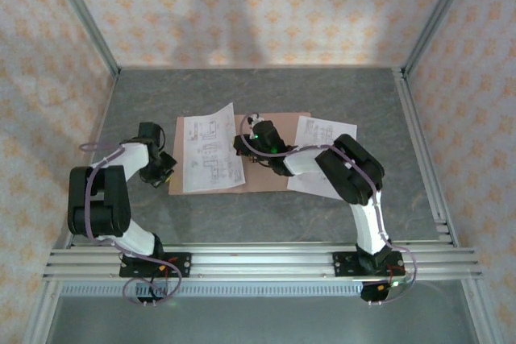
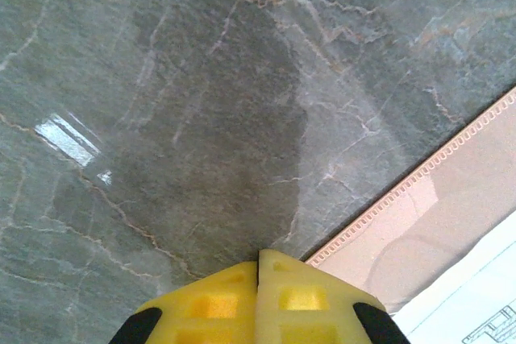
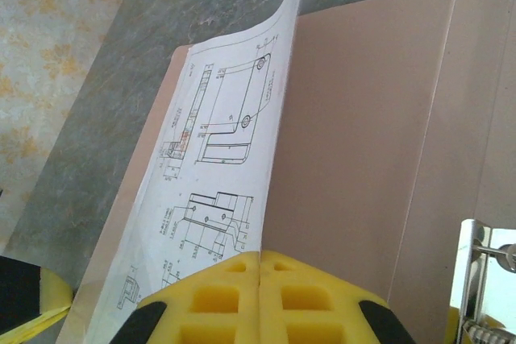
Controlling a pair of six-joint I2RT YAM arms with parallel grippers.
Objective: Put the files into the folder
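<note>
Files [image 3: 218, 159] in right gripper [image 3: 260, 259], over folder [image 3: 355, 142].

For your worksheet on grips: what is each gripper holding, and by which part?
The right gripper appears to pinch a printed sheet by its raised long edge. The left gripper is shut on nothing.

High rear camera overlooks the table [image 1: 258, 94]; both close wrist cameras share the folder [image 3: 363, 118].

Pink-brown folder [image 1: 284, 121] open flat; 1st printed sheet [image 1: 208, 151] on left half, 2nd sheet [image 1: 316, 136] at right edge
</note>
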